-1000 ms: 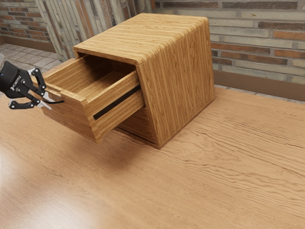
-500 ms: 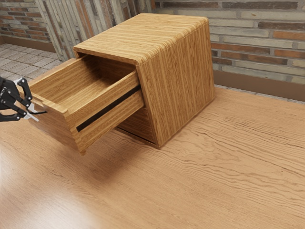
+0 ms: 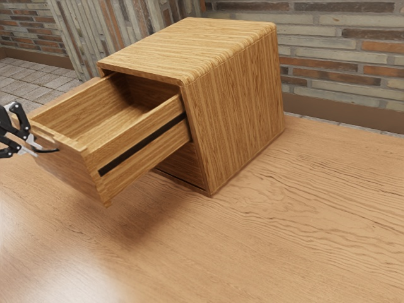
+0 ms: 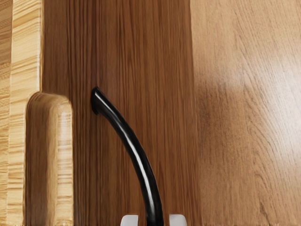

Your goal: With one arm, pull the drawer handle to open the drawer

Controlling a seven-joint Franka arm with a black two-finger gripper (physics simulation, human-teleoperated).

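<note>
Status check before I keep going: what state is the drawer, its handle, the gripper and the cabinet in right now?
drawer: open, pulled far out of the cabinet, bare wood inside.
drawer handle: not gripped, between the gripper's two fingers.
gripper: open around the drawer handle, at the drawer's front.
cabinet: upright on the table.

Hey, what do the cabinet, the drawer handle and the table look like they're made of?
The cabinet looks like light wood, perhaps layered ply: straight striped grain, matte finish. The handle is black and glossy, with a bright highlight along its curve; it could be metal or plastic, and the look doesn't settle which. The table looks like warmer brown wood with wavy grain and a soft sheen, so it is likely varnished.
</note>
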